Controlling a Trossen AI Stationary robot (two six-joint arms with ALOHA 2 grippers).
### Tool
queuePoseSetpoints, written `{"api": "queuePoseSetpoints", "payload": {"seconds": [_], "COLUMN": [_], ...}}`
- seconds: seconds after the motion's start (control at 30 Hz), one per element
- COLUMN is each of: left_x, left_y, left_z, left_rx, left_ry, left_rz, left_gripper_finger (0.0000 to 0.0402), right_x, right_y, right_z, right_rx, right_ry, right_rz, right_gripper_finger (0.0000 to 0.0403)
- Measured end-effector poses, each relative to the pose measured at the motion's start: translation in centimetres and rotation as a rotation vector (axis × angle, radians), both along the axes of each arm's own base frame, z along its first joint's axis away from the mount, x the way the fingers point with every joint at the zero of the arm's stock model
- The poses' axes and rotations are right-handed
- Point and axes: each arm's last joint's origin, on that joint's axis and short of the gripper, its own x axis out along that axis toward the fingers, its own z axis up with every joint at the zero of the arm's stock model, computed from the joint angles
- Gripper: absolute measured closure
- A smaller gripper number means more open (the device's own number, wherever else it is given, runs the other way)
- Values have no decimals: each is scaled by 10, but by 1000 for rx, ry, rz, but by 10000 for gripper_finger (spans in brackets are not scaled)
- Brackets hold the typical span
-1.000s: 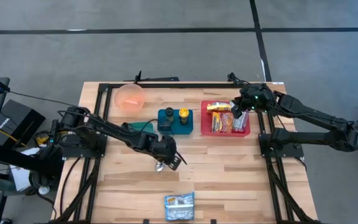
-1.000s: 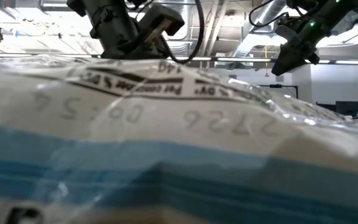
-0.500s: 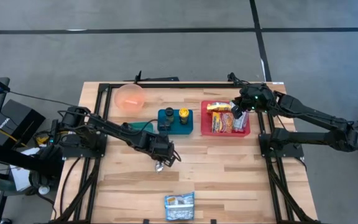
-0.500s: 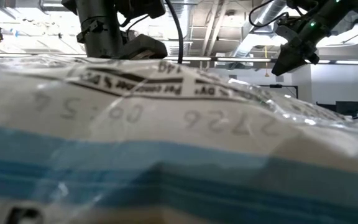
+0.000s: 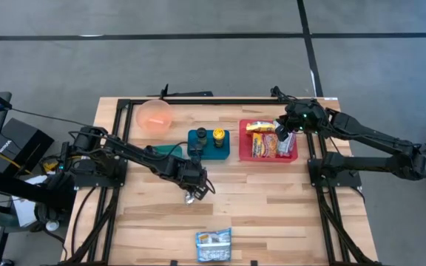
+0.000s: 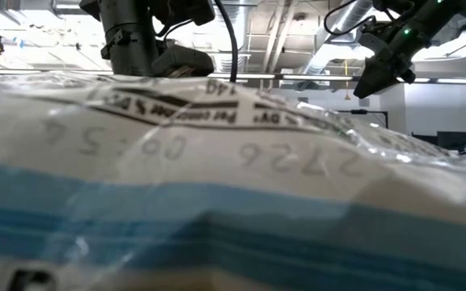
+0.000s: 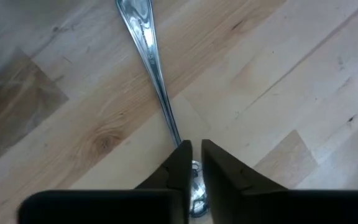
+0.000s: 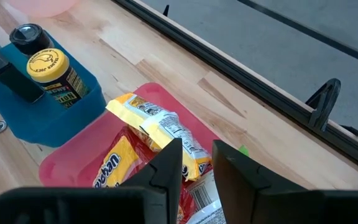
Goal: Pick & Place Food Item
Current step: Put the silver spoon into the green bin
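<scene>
The left gripper (image 5: 191, 193) is found low over the middle of the wooden bench (image 5: 272, 214), directly above a metal spoon (image 7: 148, 59) that lies flat on the boards. In the left wrist view the two fingers (image 7: 180, 168) stand nearly together with only a narrow gap, the spoon's handle running up to that gap and a bit of metal showing between the tips — whether the spoon is actually pinched cannot be told. The right gripper (image 5: 282, 133) is held over the red tray (image 5: 242, 140) at the right side of the bench; its fingers (image 8: 166, 165) are parted by a small gap and nothing is seen clamped between them. Food packets (image 8: 157, 127) — a yellow-and-white wrapper and a red-and-yellow bag with dark lettering — lie in the tray just ahead of that gripper. A blue holder (image 5: 200, 151) with a yellow-capped jar (image 5: 218, 137) and a dark bottle (image 8: 28, 36) stands just beside the tray, and a pink bowl (image 5: 154, 115) is placed near the far edge. A blue-and-white packet (image 5: 213, 244) lies at the near edge, filling most of the low view. The bench stands on a grey floor (image 5: 198, 66) crossed by dark lines; ceiling ducts and lights are seen in the room behind.
</scene>
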Motion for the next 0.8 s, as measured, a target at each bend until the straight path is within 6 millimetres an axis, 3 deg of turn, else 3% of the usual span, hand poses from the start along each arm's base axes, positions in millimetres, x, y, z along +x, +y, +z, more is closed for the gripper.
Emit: {"api": "queuePoseSetpoints", "payload": {"seconds": [0.37,0.8], "left_x": [3,5], "left_y": [9,9], "left_z": [1,-10], "left_rx": [3,21], "left_ry": [-14,20], "left_rz": [35,38], "left_gripper_finger": [253,251], "right_x": [0,0], "right_y": [0,0], "right_z": [0,0], "right_rx": [0,1], "right_ry": [0,1], "right_rz": [0,0], "right_gripper_finger": [320,320]}}
